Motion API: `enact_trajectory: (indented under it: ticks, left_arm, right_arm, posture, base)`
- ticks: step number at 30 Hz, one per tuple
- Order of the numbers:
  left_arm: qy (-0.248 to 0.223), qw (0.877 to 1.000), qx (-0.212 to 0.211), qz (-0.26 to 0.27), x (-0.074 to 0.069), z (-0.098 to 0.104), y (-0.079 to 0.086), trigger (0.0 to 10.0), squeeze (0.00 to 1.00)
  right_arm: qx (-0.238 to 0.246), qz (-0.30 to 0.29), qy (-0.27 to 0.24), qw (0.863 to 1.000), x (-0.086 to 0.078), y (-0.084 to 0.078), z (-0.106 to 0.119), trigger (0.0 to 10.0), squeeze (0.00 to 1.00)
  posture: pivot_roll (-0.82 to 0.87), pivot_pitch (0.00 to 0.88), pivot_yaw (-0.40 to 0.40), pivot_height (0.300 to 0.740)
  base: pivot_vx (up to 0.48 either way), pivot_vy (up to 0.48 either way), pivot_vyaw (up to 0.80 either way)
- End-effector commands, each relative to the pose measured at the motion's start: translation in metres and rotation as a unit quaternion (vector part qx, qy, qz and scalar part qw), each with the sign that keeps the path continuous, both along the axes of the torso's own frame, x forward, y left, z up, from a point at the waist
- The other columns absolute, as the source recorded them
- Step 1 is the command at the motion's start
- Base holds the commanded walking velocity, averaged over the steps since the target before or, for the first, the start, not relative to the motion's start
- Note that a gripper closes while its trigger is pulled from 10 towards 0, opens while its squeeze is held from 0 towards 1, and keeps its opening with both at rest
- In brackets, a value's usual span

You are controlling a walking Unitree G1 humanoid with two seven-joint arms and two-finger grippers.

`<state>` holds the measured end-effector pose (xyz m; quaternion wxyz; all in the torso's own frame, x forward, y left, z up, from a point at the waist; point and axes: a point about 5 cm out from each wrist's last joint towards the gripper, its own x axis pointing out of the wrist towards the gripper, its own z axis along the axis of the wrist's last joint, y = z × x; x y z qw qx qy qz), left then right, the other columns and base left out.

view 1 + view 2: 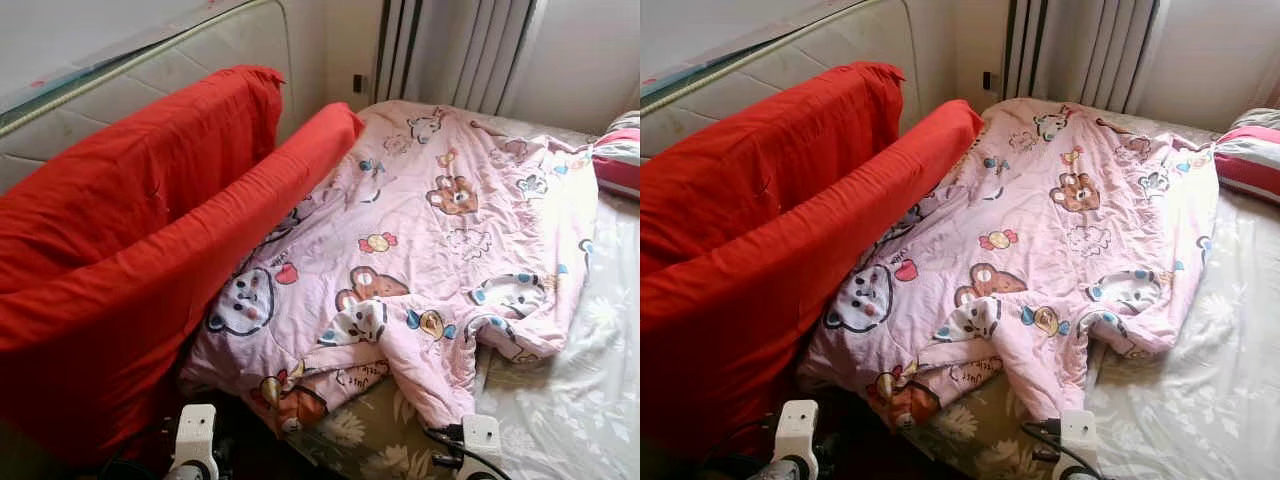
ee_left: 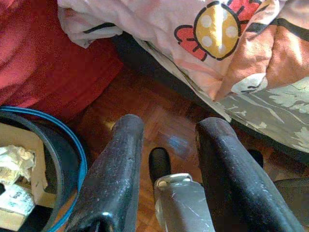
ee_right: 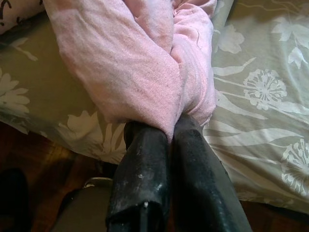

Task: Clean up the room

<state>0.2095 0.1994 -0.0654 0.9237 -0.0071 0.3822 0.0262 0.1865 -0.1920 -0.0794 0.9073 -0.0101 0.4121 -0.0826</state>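
One corner gripped, bed unmade.
Right gripper (image 3: 169, 128) clamps pink quilt (image 1: 440, 230); left gripper (image 2: 169, 130) parted, empty; spreading remains.

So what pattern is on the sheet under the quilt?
White flowers on grey-green sheet, clearest in the right wrist view.

Pink cartoon-print quilt (image 1: 420, 250): small dark lettering near the animals, too small to read.
Readable text elsewhere: "600" on a package in the bin.

Head stereo pair looking down over pink quilt (image 1: 420, 240), both wrist cameras close at its near edge
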Motion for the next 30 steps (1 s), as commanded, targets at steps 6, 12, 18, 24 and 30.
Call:
enact_trajectory:
  ticks: [6, 12, 18, 24, 30]
  left_arm:
    - [0.018, 1.000, -0.002, -0.004, -0.0075, -0.0047, 0.0001, 10.0, 0.00]
    - [0.013, 1.000, -0.006, -0.004, -0.0068, -0.0043, -0.0011, 10.0, 0.00]
    - [0.012, 1.000, -0.008, 0.000, -0.0069, -0.0042, -0.0008, 10.0, 0.00]
    - [0.014, 1.000, -0.009, 0.002, -0.0083, -0.0048, 0.0004, 10.0, 0.00]
    - [0.014, 1.000, -0.007, 0.003, -0.0088, -0.0050, 0.0013, 10.0, 0.00]
  right_arm:
    - [-0.021, 0.031, 0.015, 0.999, -0.0066, 0.0032, -0.0036, 10.0, 0.00]
    - [-0.020, 0.020, 0.018, 0.999, -0.0092, 0.0013, -0.0046, 10.0, 0.00]
    - [-0.026, 0.017, 0.019, 0.999, -0.0094, -0.0015, -0.0043, 10.0, 0.00]
    - [-0.029, 0.014, 0.020, 0.999, -0.0102, -0.0028, -0.0045, 10.0, 0.00]
    - [-0.031, 0.008, 0.018, 0.999, -0.0102, -0.0038, -0.0042, 10.0, 0.00]
  posture:
    - [-0.04, 0.065, 0.024, 0.740]
    - [-0.03, 0.071, 0.021, 0.740]
    - [-0.03, 0.081, 0.020, 0.740]
    - [-0.03, 0.082, 0.020, 0.740]
    - [-0.03, 0.083, 0.021, 0.740]
  base:
    - [0.000, 0.000, 0.00]
    - [-0.161, 0.000, 0.00]
    - [-0.266, 0.000, 0.00]
    - [-0.291, 0.000, 0.00]
    - [-0.296, 0.000, 0.00]
